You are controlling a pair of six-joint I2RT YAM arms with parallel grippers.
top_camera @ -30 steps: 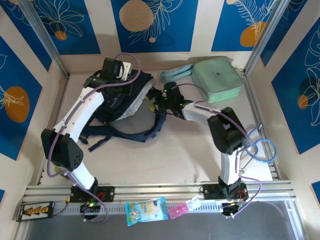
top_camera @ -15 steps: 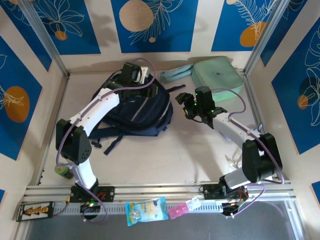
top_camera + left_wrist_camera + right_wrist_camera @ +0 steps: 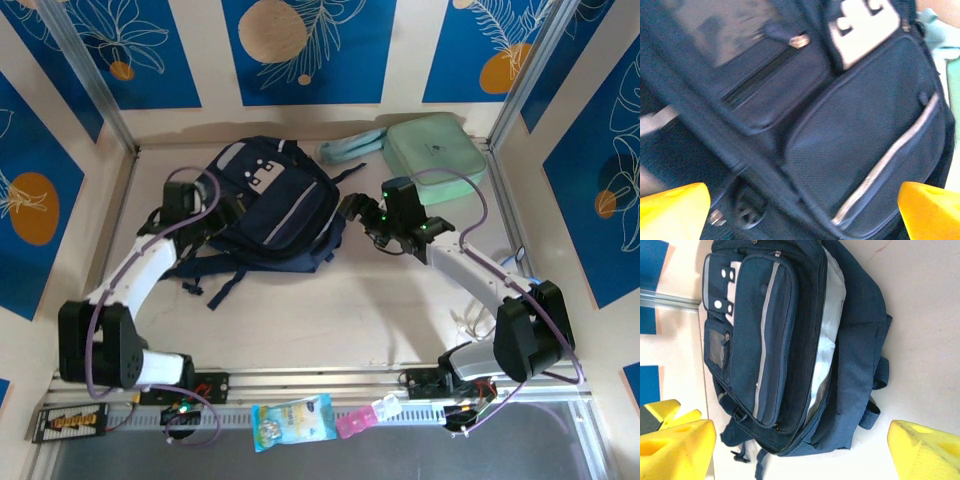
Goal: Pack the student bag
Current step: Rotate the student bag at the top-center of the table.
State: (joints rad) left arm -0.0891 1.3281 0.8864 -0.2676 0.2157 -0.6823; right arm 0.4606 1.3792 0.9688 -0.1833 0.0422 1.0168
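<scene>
Left gripper (image 3: pixel 800 212): jaws wide apart and holding nothing. It hangs close above the front pockets on the bag's left side.
Right gripper (image 3: pixel 800 447): also spread wide and empty, just off the bag's right edge and facing it from the side.
Student bag (image 3: pixel 270 205): lying flat on the table (image 3: pixel 330 300) with its front pockets up, toward the back left, between the two grippers.
Main opening (image 3: pixel 832 335): the right wrist view shows pale lining along the side, so the big compartment looks unzipped and gaping that way.
Shoulder straps (image 3: pixel 215 275): sprawled loose on the table at the bag's near edge.
Mint green case (image 3: pixel 435 158): in the back right corner, apart from the bag.
Risk, snag: I'd worry a finger catches a loose strap or zip pull and drags the whole bag.
Risk, collapse: the fabric is soft. With nothing holding the mouth, it likely sags shut when something is pushed in.
Risk, slide: on a smooth tabletop, a sideways push probably shoves the bag along instead of loading it.
</scene>
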